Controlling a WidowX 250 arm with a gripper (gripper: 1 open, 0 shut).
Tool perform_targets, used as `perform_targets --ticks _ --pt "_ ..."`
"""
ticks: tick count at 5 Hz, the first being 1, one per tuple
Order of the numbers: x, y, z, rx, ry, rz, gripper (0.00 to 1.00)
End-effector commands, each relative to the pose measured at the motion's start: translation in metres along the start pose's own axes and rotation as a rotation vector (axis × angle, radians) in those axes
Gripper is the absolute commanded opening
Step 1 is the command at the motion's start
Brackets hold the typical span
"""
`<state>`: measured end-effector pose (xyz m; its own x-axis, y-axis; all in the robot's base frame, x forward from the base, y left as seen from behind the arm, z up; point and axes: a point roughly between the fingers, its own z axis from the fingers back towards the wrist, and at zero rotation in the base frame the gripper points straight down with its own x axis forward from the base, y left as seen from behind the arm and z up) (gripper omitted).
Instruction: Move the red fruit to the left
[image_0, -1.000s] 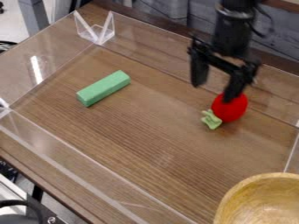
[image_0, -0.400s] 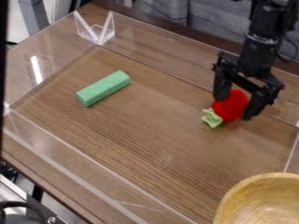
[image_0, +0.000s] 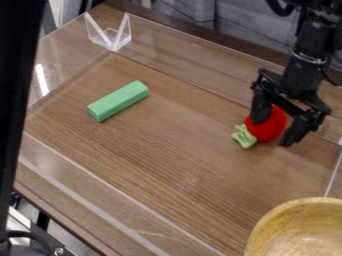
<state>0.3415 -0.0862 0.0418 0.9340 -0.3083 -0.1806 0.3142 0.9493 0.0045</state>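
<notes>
My jaws stand wide open, one finger on each side of the fruit (image_0: 270, 126), pointing straight down; they have hold of nothing yet. My gripper (image_0: 287, 127) has come down and over to the right since a second ago: then it hung above and a little left of the fruit, now the fingers bracket the red body. Whether a pad already touches the skin I cannot tell, since the fingers hide the sides.

That puts me at the point of closing, so I judge the reach is done and the grasp is next; the carry to the left has not begun.

The fruit lies on the wooden table (image_0: 174, 150) near the right wall of the clear tray, where it lay a second ago. Its long axis runs on a slant from lower left to upper right, with the pale green cap (image_0: 243, 137) sticking out at the lower-left end, toward the camera. The green block (image_0: 118, 101) lies well apart, to the left.
</notes>
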Motion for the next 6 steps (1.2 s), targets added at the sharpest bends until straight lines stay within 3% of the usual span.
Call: perform_targets --ticks 1,6 --pt "0.0108 -0.0034 0.0128 0.014 -0.044 -0.039 1.0" --pt "0.0122 -0.0072 0.0083 0.02 -0.004 -0.047 1.0"
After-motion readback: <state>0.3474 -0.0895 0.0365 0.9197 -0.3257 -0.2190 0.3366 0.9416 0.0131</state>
